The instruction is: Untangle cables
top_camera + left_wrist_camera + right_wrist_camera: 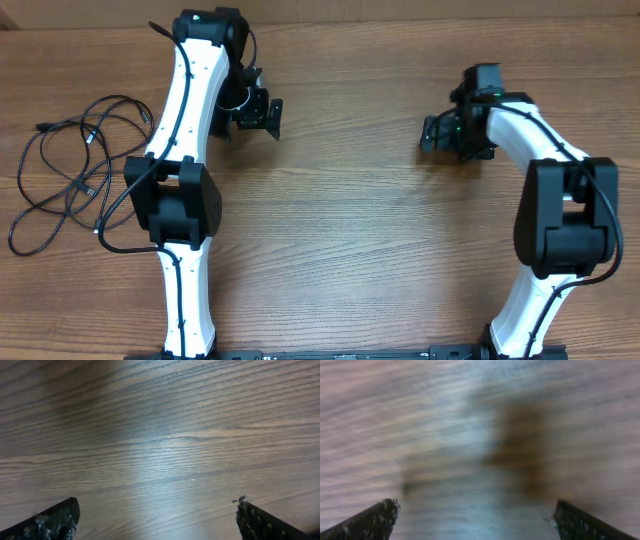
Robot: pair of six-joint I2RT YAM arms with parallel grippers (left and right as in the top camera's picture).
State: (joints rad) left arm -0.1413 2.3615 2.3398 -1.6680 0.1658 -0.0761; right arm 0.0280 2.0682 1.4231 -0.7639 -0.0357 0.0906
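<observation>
The cables (78, 183) lie in 1 loose heap of overlapping loops by the left edge of the desk (350, 230), roughly halfway along it. They are on the outer side of the left arm (190, 100). Several strands cross each other, and a few small plug ends show among the loops, so the tangle looks untouched and the untangling not yet begun.

The 2 grippers hang over bare wood toward the far edge, well apart from the heap and from each other. The left gripper (258, 112) has its jaws spread wide. Its wrist view shows both fingers (55, 520) at the lower corners with only wood grain between them, and it holds nothing. The right gripper (437, 133) is likewise spread and empty. Its wrist view is blurred, but the 2 fingers (580, 522) show far apart with nothing between them.

Spread jaws over clear wood suit a ready pose before a reach. The left gripper is the nearer 1, yet its own arm stands between it and the cords, so it would probably have to swing outward across the desk to reach them. Thin cords lying flat on wood will likely be hard to pinch singly.
</observation>
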